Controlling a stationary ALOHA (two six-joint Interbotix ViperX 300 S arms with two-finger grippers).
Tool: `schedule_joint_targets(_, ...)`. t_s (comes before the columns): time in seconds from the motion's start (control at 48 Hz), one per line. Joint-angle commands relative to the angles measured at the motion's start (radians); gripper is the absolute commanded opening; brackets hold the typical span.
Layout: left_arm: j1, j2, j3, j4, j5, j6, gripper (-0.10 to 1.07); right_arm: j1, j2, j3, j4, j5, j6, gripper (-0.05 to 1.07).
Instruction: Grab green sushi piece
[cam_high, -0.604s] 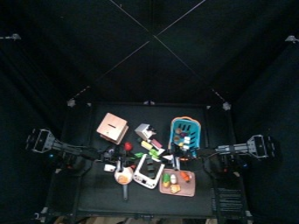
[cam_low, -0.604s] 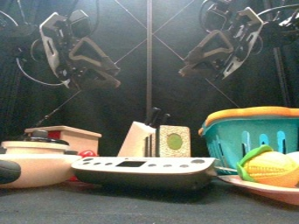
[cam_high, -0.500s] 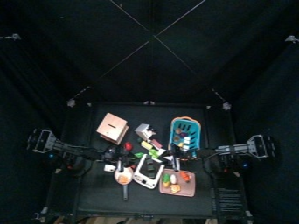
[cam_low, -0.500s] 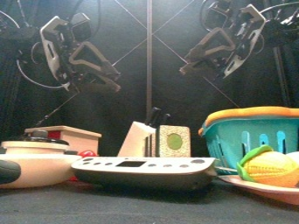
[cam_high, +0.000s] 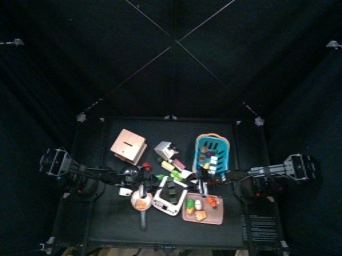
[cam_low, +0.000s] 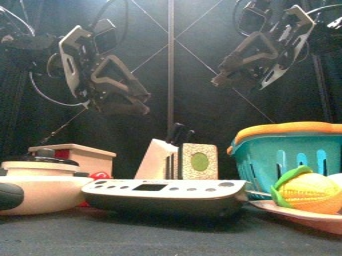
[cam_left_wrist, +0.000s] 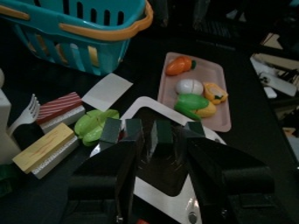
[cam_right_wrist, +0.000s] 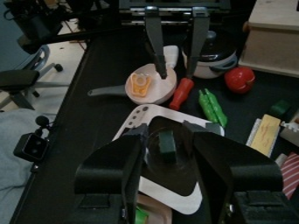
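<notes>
The green sushi piece (cam_low: 198, 160), a pale block with a round green centre, stands upright on the table behind the scale, beside a white wedge. My left gripper (cam_low: 124, 92) hangs high above the table's left half, jaws open and empty; it also shows in the left wrist view (cam_left_wrist: 149, 131). My right gripper (cam_low: 247, 62) hangs high on the right, open and empty. In the right wrist view a small green-centred piece (cam_right_wrist: 167, 145) shows between the jaws of the right gripper (cam_right_wrist: 166, 131), below them. I cannot tell whether it is the sushi.
A grey scale (cam_low: 163, 192) lies at the front. A teal basket with an orange rim (cam_low: 291, 150) stands on the right. A pink tray (cam_left_wrist: 214, 115) holds toy food, corn (cam_low: 315, 188) among it. A pan (cam_low: 40, 182) and a pink box (cam_high: 128, 144) are on the left.
My left gripper has moved down and towards the middle. My right gripper has shifted slightly right and down. Nothing on the table has moved.
</notes>
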Motion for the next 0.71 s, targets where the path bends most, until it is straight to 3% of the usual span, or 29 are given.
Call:
schedule_joint_targets(0.0, 0.035, 0.02, -0.037, 0.005, -0.011, 0.012, 0.79, 0.002, -0.032, -0.009, -0.021, -0.003, -0.002, 0.76)
schedule_joint_targets(0.375, 0.114, 0.109, -0.092, 0.006, -0.003, 0.066, 0.79, -0.018, -0.037, -0.003, -0.106, -0.003, 0.0, 0.76)
schedule_joint_targets(0.688, 0.12, 0.152, -0.101, 0.023, -0.002, 0.137, 0.78, -0.018, -0.038, 0.002, -0.11, -0.003, 0.003, 0.76)
